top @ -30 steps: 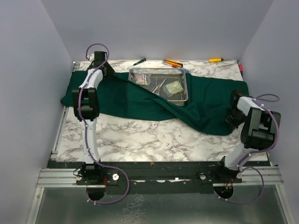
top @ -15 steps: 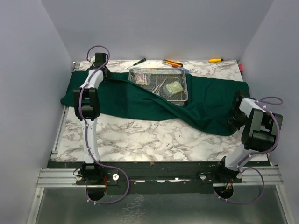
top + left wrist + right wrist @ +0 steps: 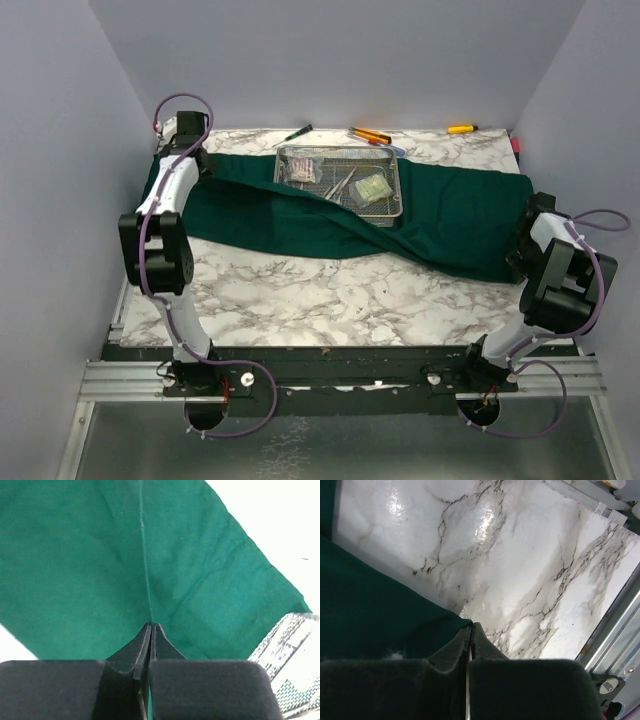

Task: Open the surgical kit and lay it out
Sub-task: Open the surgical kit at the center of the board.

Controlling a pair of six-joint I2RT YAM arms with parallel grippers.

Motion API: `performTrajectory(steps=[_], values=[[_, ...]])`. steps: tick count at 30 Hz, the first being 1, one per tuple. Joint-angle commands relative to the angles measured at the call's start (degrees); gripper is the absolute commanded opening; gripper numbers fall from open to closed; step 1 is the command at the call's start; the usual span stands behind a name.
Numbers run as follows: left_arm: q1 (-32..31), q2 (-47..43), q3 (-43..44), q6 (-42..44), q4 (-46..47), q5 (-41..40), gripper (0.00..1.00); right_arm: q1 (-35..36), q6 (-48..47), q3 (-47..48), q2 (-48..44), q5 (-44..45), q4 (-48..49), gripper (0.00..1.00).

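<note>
The kit (image 3: 340,205) is held by its cloth at both ends. Your left end effector (image 3: 151,625) is clamped together on a pinch of the cloth (image 3: 100,555), with a crease running straight out from the tips. It sits at 10 o'clock on the tabletop (image 3: 300,290). Your right end effector (image 3: 471,625), at 3 o'clock, is closed tight on the very edge of the cloth, with bare marble just past it.

Between them the cloth stretches across the far half. The tray (image 3: 340,149) rests on it at 12 o'clock, and a fold laps over its near left corner. Watch that fold. I judge that pulling the ends apart could drag or tip the tray and spill the clamps (image 3: 343,185) and packets (image 3: 372,187). The right grip looks thin and may slip under tension.
</note>
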Motion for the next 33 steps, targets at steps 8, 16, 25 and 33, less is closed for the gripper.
performTrajectory(steps=[8, 16, 25, 33], values=[[2.32, -34.51, -32.95, -5.70, -7.67, -16.22, 0.00, -3.05, 3.22, -3.61, -3.85, 6.10, 0.66, 0.01], [2.77, -56.82, -49.58, -23.45, -21.02, -28.64, 0.00, -3.74, 10.67, -5.33, -7.66, 10.21, -5.35, 0.01], [2.79, -69.38, -51.37, -32.91, -32.58, -37.71, 0.15, -3.82, 17.57, -10.31, -19.70, 11.17, -11.19, 0.01], [2.41, -70.09, -49.05, -30.18, -33.10, -39.74, 0.67, -3.79, 18.61, -9.89, -26.48, 12.80, -13.94, 0.68]])
